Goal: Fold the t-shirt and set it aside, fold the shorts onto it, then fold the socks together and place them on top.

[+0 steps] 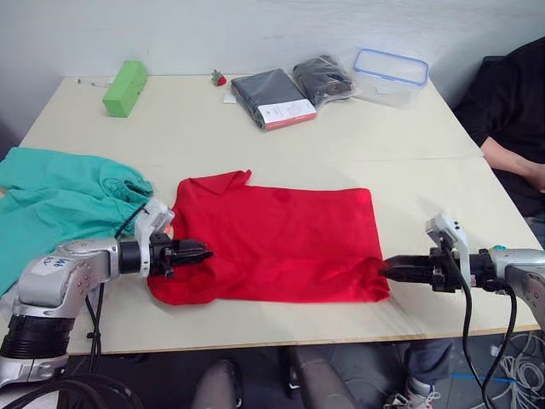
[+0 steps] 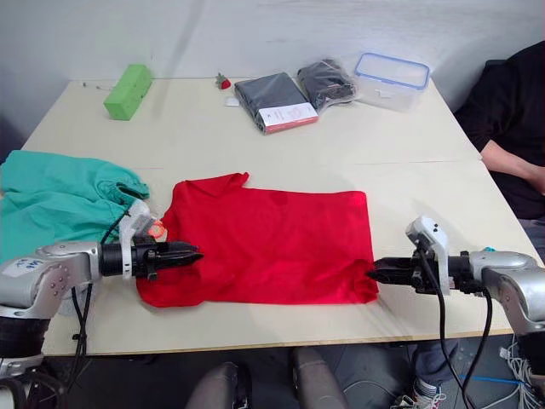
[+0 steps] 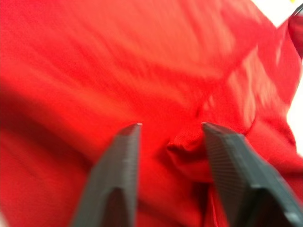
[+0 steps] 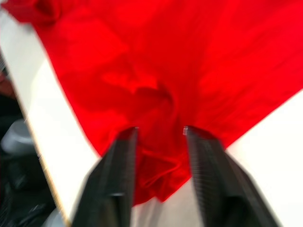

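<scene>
The red t-shirt (image 1: 281, 243) lies flat across the middle of the table, with a sleeve sticking out at its far left. My left gripper (image 1: 207, 253) is at the shirt's near left edge, open, with a pucker of red cloth between its fingers (image 3: 124, 161). My right gripper (image 1: 385, 268) is at the shirt's near right corner, also open, its fingers (image 4: 208, 161) straddling bunched red cloth. The teal shorts (image 1: 60, 200) lie crumpled at the table's left edge, just behind my left arm. The socks are mostly hidden by my left arm.
At the back of the table (image 1: 255, 136) are a lime-green block (image 1: 125, 87), two dark packaged garments (image 1: 272, 98), a clear container with a blue rim (image 1: 390, 77) and a small red item (image 1: 220, 80). A person (image 1: 519, 111) sits at the right.
</scene>
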Robot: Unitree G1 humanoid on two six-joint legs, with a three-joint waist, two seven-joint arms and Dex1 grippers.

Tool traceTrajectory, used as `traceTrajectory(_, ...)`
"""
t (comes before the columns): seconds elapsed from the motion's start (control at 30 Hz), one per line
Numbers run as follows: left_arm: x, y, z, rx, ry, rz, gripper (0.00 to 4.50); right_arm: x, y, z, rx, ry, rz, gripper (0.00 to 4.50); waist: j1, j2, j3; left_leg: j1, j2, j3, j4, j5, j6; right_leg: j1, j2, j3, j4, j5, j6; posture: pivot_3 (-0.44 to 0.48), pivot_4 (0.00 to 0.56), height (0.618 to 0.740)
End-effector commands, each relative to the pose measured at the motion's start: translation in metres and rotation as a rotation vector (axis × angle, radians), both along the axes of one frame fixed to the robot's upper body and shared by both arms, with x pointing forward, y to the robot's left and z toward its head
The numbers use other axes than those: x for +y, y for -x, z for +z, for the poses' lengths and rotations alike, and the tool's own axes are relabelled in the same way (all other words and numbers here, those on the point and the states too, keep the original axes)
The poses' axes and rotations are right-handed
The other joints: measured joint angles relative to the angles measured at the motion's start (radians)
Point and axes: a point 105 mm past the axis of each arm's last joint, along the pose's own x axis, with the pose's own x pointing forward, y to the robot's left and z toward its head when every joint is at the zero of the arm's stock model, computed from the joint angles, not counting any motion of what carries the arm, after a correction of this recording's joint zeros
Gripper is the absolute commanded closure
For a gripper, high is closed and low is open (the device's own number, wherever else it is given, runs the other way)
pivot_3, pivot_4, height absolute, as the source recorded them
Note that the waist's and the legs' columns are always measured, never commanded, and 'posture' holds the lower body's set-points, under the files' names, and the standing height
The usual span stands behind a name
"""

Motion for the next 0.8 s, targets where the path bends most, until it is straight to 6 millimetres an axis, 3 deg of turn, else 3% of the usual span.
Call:
traceTrajectory(0.03, 0.003, 0.002, 0.041, -0.179, -0.010, 0.003, 1.07, -0.003, -0.002, 0.029, -0.153, -0.001, -0.022, 1.39, 0.001, 0.000, 0.000, 0.000, 0.000, 0.000, 0.000, 0.000, 0.000, 0.000, 0.000, 0.000, 0.000, 0.000, 0.000, 0.000, 0.150, 0.740)
traceTrajectory(0.13, -0.006, 0.016, 0.058, -0.259, -0.051, -0.064, 0.04, 0.000, 0.003, 0.041, -0.255, 0.046, 0.008, 0.26, 0.002, 0.000, 0.000, 0.000, 0.000, 0.000, -0.001, 0.000, -0.001, 0.000, 0.000, 0.000, 0.000, 0.000, 0.000, 0.000, 0.150, 0.740)
traceTrajectory(0.17, -0.013, 0.024, 0.059, -0.281, -0.087, -0.112, 0.00, 0.004, 0.007, 0.045, -0.304, 0.065, 0.036, 0.04, 0.003, 0.000, 0.000, 0.000, 0.000, 0.000, -0.001, -0.001, -0.001, 0.000, 0.000, 0.000, -0.001, 0.000, 0.000, 0.000, 0.150, 0.740)
traceTrajectory(0.37, -0.046, 0.061, 0.041, -0.329, -0.263, -0.328, 0.00, 0.038, 0.033, 0.057, -0.451, 0.114, 0.203, 0.04, 0.001, 0.000, 0.000, 0.000, 0.000, 0.000, -0.001, -0.002, -0.002, 0.001, 0.000, 0.000, -0.001, -0.001, 0.001, 0.000, 0.150, 0.740)
traceTrajectory(0.5, -0.062, 0.064, 0.025, -0.352, -0.312, -0.349, 0.00, 0.068, 0.052, 0.060, -0.499, 0.101, 0.317, 0.04, 0.002, 0.000, 0.000, 0.004, 0.000, -0.001, -0.001, -0.001, -0.001, 0.004, 0.000, 0.000, -0.002, -0.001, 0.001, 0.000, 0.150, 0.740)
traceTrajectory(0.6, -0.071, 0.065, 0.017, -0.358, -0.334, -0.361, 0.00, 0.076, 0.055, 0.062, -0.504, 0.086, 0.323, 0.04, 0.000, -0.001, 0.000, 0.005, 0.000, -0.001, -0.001, 0.001, 0.001, 0.007, 0.000, 0.000, -0.005, -0.001, 0.001, 0.000, 0.150, 0.740)
traceTrajectory(0.73, -0.073, 0.061, 0.003, -0.347, -0.374, -0.353, 0.87, 0.078, 0.054, 0.063, -0.510, 0.086, 0.319, 0.00, 0.001, -0.001, 0.000, 0.008, 0.000, -0.001, 0.000, 0.001, 0.002, 0.013, 0.000, 0.001, -0.009, 0.001, 0.003, 0.000, 0.150, 0.740)
traceTrajectory(0.8, -0.073, 0.056, -0.002, -0.340, -0.390, -0.328, 1.53, 0.080, 0.055, 0.063, -0.514, 0.084, 0.320, 0.00, 0.002, -0.001, 0.000, 0.007, 0.000, -0.001, 0.000, 0.002, 0.003, 0.013, 0.000, 0.001, -0.011, 0.002, 0.004, 0.000, 0.150, 0.740)
